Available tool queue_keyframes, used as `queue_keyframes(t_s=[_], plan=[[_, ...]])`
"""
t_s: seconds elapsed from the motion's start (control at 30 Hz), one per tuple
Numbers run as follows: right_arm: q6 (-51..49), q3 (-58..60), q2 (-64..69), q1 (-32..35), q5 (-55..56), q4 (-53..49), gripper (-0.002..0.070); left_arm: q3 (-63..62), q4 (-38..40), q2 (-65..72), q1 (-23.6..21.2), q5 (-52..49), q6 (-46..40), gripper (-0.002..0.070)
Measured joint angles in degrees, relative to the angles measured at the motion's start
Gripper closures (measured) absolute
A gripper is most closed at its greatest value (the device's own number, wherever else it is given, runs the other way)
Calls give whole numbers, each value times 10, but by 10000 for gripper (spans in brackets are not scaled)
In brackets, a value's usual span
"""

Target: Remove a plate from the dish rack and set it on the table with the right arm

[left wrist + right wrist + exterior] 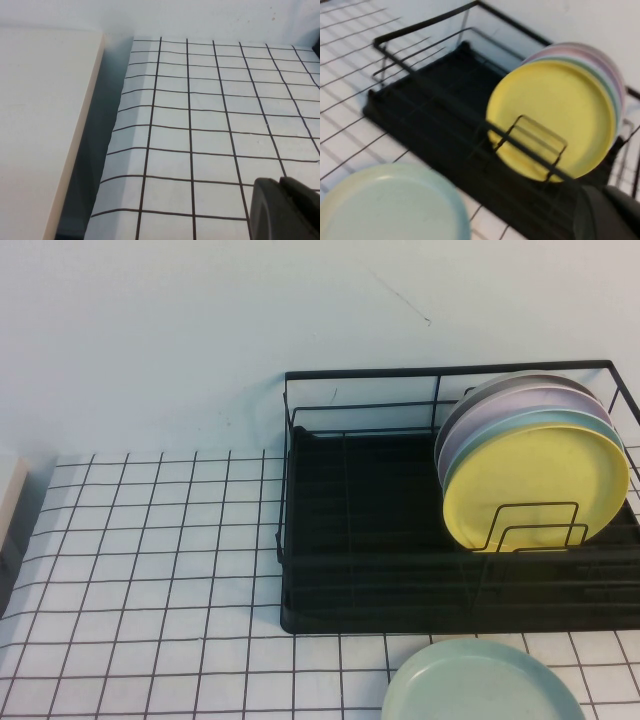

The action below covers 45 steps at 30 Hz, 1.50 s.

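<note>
The pale mint-green plate (pixel 480 685) lies flat on the gridded table (pixel 150 560), just in front of the black wire dish rack (pixel 350 540). It also shows in the right wrist view (pixel 390 205), in front of the dish rack (pixel 420 100). My right gripper (pixel 606 195) is a dark tip, shut and empty, raised above the rack's front edge and apart from the plate. My left gripper (pixel 280 184) is shut and empty, low over the table (pixel 210 125) at the far left. Neither gripper shows in the high view.
A yellow plate (pixel 535 485) stands upright at the rack's right end, with a green-blue, a lilac and a grey plate behind it. A beige block (pixel 40 125) lies along the table's left edge. A pale wall (pixel 200 330) rises behind the table.
</note>
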<state>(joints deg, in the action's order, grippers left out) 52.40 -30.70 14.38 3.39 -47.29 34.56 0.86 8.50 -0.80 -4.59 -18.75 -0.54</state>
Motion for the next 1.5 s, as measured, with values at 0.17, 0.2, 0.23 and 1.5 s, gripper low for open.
queue_keyframes(t_s=[0.17, 0.2, 0.23, 1.5], plan=[[15, 19, 0, 0, 138, -12, 677, 0, 0, 0, 0, 0, 0, 678], [19, 26, 0, 0, 169, -13, 677, 0, 0, 0, 0, 0, 0, 678], [23, 36, 0, 0, 202, -13, 677, 0, 0, 0, 0, 0, 0, 678], [-441, 322, -150, 7, 277, -367, 677, 0, 0, 0, 0, 0, 0, 678]])
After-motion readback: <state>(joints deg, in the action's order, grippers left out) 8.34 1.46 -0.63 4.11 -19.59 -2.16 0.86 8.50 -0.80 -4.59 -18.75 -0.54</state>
